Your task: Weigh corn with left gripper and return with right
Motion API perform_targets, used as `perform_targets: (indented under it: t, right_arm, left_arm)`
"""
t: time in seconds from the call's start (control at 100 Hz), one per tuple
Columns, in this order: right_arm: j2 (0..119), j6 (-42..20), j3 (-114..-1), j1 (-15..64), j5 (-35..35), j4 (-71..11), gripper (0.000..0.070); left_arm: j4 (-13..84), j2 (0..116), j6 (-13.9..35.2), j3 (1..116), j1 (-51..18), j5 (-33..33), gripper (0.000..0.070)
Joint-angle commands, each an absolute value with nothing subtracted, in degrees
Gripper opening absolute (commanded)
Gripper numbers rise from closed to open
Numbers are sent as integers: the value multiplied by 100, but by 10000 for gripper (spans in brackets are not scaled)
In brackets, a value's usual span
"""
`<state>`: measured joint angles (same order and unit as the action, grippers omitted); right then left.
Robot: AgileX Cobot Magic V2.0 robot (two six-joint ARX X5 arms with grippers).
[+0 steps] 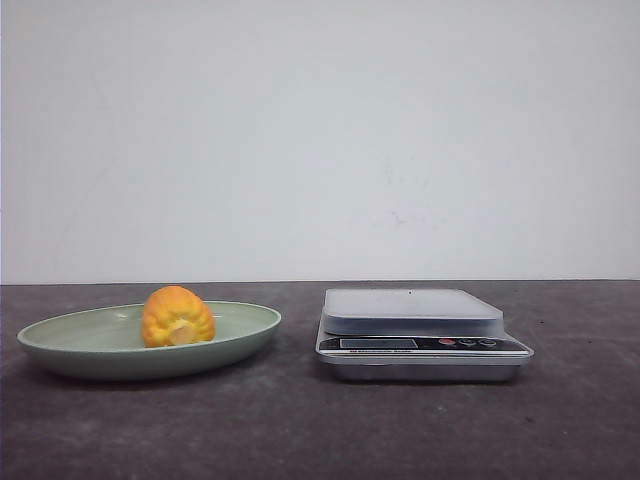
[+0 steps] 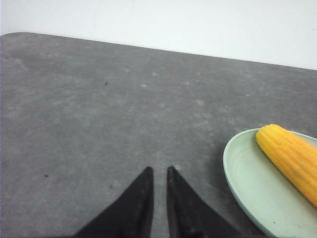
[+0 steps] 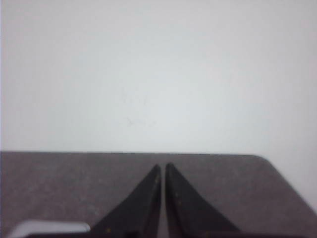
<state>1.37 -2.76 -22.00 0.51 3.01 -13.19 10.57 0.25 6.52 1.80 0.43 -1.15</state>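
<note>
One corn (image 1: 177, 317) lies in the plate (image 1: 240, 330), probably light, stiff, ribbed; grasp mid-cob. Left hand (image 2: 159, 173) beside the plate and right hand (image 3: 163, 167) are both clenched, empty.

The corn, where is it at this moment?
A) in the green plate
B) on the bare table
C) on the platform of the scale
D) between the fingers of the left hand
A: the corn lies in the green plate, beside the scale, whose platform is bare.

A bare test bench, lab-style: dark grey tabletop (image 1: 300, 430) against a blank white wall (image 1: 320, 140), with just a digital kitchen scale (image 1: 420, 335) and pale green plate (image 1: 60, 345) staged.
</note>
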Motion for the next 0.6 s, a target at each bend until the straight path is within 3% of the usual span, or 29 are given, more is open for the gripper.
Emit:
perform_targets:
  t: [0.0,0.24,0.59]
  right_arm:
    - [78,-217,-1594,34,301,-790,10]
    - [25,-34,-473,34,276,-467,10]
    - [23,-86,-58,34,294,-458,10]
  left_arm:
    - [1074,21,556,80,51,-102,0]
    - [1074,21,556,80,51,-102,0]
    - [1074,21,556,80,51,-102,0]
